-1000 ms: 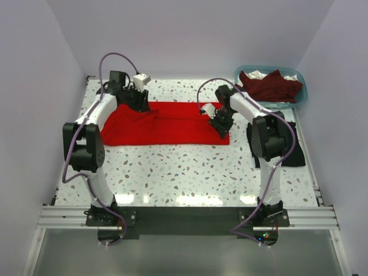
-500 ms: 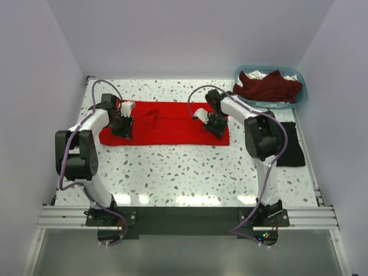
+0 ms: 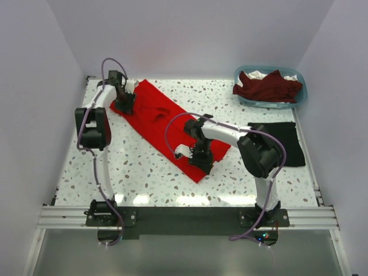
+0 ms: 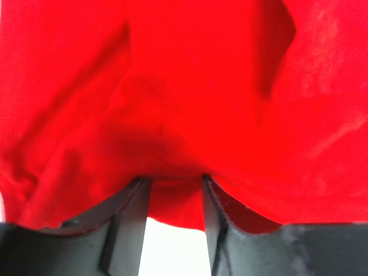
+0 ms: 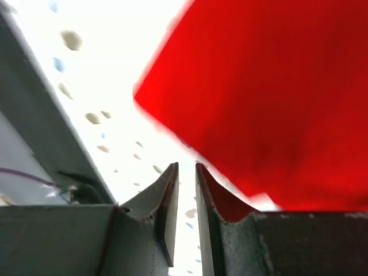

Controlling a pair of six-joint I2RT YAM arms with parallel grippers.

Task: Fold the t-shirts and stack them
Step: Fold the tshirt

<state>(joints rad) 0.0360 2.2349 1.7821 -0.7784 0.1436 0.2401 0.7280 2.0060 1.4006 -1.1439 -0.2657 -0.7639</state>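
Observation:
The bright red t-shirt [image 3: 161, 123], folded into a long strip, lies diagonally on the speckled table from far left to near centre. My left gripper [image 3: 123, 102] is at its far-left end. In the left wrist view its jaws [image 4: 175, 179] are open over bunched red cloth [image 4: 201, 86]. My right gripper [image 3: 201, 161] is at the strip's near end. In the right wrist view it [image 5: 186, 165] is almost closed with only table showing in the slit, and the red cloth [image 5: 276, 86] lies just beyond and to the right. A black t-shirt [image 3: 284, 144] lies folded at the right. A dark maroon t-shirt [image 3: 267, 86] sits in the basket.
The light blue plastic basket [image 3: 303, 87] stands at the far right corner with some white cloth under the maroon tee. White walls close in the table [image 3: 144, 172] on three sides. The right arm's elbow overhangs the black tee's left edge.
The red strip has swung from lying crosswise to a diagonal. My left gripper moved to the far left corner with its end. My right gripper moved nearer and to the left.

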